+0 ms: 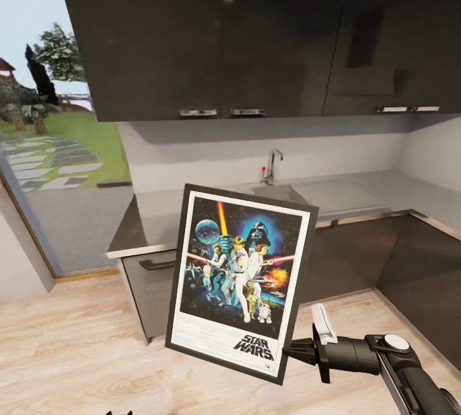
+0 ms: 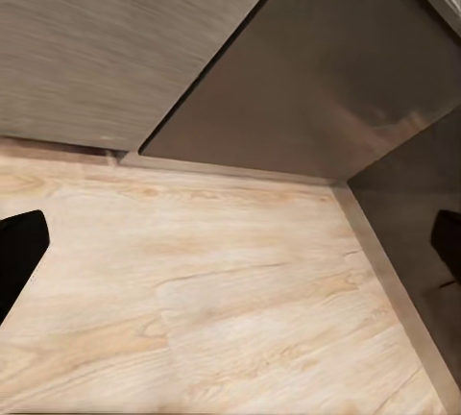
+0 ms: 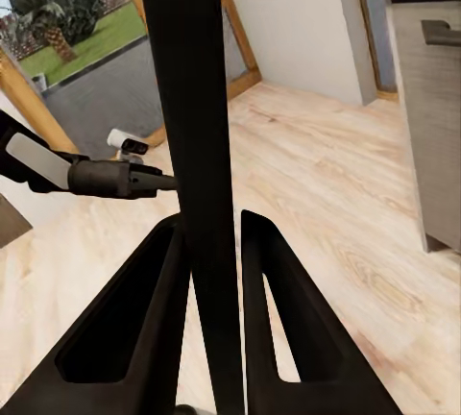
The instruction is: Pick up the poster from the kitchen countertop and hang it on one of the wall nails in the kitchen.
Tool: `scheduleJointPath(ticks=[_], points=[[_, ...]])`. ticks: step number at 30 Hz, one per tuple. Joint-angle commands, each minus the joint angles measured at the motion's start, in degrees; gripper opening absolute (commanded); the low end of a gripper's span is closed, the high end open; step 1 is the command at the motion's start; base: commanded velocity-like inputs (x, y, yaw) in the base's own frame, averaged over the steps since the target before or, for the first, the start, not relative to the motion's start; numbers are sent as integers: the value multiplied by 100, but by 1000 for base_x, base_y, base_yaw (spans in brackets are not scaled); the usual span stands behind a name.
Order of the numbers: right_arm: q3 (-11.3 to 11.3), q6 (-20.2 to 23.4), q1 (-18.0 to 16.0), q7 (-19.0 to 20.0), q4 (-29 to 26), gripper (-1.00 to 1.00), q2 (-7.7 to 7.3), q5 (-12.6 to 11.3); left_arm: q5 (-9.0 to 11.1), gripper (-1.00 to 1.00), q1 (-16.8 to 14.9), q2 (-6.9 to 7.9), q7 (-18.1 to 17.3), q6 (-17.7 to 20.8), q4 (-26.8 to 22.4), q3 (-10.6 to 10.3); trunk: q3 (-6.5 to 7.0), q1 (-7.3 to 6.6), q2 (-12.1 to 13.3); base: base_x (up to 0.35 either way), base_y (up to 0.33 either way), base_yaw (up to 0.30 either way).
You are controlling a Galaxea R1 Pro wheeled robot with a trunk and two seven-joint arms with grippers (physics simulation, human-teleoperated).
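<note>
We have the poster [image 1: 241, 282] off the countertop [image 1: 358, 194] and up in the air in front of the lower cabinets [image 1: 153, 287], between us and the sink [image 1: 272, 193]. It stands nearly upright with its long axis vertical, leaning a little so its top tips to the right, picture side facing us. Our right gripper [image 1: 296, 351] holds it at the lower corner beside the "STAR WARS" lettering; in the right wrist view the two fingers [image 3: 158, 309] sit pinched against either face of the black frame edge [image 3: 187, 146], which runs straight up between them. So the frame stretches upward and away from the grip, with most of its weight above the hold.

Our left gripper [image 2: 230, 242] hangs low over the wooden floor [image 2: 221, 290] near the base of the cabinets; its fingertips show as dark shapes at opposite edges of the left wrist view, spread wide with nothing between them.

We see no wall nail here: the wall above the countertop, beneath the dark upper cupboards [image 1: 211, 31], looks bare. We judge that the coming move is to turn and find the nail, then lift the top edge to it. With a corner hold, the frame could pivot in the fingers.
</note>
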Motion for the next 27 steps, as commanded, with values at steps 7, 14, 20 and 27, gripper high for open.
scheduleJointPath(ticks=[7, 14, 20, 27], points=[[2, 78, -5, 34, -5, -100, 0, -11, 34, 100, -4, 1, -7, -26, 7, -35, -14, 3, -14, -67, 287, 74], [3, 78, -5, 34, -7, -100, 0, -11, 34, 100, -3, 1, -6, -19, 4, -35, -14, 3, -14, -70, 289, 258], [3, 78, -5, 34, -4, -100, 0, -11, 34, 100, -3, 1, 1, -17, 4, -35, -14, 3, -14, -67, 289, 286], [3, 78, -5, 34, 1, -100, 0, -11, 34, 100, -2, 1, 3, -17, 5, -35, -14, 3, -14, -24, 290, 290]])
